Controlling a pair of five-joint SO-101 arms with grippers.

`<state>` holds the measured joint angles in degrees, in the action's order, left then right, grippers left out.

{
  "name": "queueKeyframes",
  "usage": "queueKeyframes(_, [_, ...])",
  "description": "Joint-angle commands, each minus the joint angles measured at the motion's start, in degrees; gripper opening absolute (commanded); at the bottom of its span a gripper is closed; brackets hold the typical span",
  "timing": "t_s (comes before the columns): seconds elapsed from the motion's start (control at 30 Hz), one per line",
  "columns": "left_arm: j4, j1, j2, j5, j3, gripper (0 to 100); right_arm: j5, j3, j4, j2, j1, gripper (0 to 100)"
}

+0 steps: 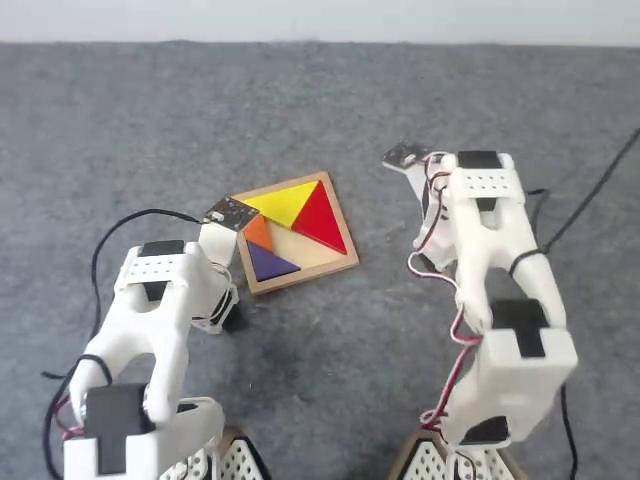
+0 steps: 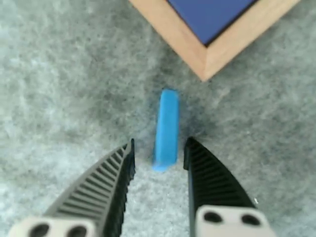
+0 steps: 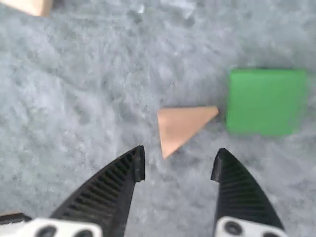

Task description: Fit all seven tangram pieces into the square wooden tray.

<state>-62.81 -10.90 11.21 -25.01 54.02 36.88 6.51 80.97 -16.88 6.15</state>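
The square wooden tray lies mid-table and holds a yellow triangle, a red triangle, an orange piece and a purple triangle. Just off the tray's corner, a thin blue piece stands on edge on the carpet. My left gripper is open, with one finger on each side of the piece's near end. My right gripper is open above a tan triangle. A green square lies right beside that triangle.
Grey carpet covers the whole table. The left arm stands by the tray's left corner and the right arm to the tray's right. Part of the tray floor is bare wood. Cables trail from both arms.
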Motion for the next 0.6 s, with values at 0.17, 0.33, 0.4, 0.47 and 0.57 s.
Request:
queueKeyframes(0.17, [0.97, -0.7, 2.11, 0.09, -0.13, 15, -19.25, -2.81, -3.74, -6.02, 0.31, 16.9])
queueKeyframes(0.33, [0.97, -0.7, 2.11, 0.18, -0.13, 15, -27.34, -2.81, -4.97, -7.69, 0.22, 16.7])
queueKeyframes(0.4, [0.97, -0.7, 2.11, 0.18, -0.13, 15, -30.33, -2.81, -5.23, -7.52, 0.13, 16.7])
queueKeyframes(0.47, [0.97, -0.7, 2.11, 0.18, -0.13, 15, -33.85, -2.81, -4.88, -7.16, 0.4, 16.6])
queueKeyframes(0.57, [0.97, -0.7, 2.11, 0.18, -0.13, 15, -39.82, -2.9, -5.76, -7.6, 0.92, 16.6])
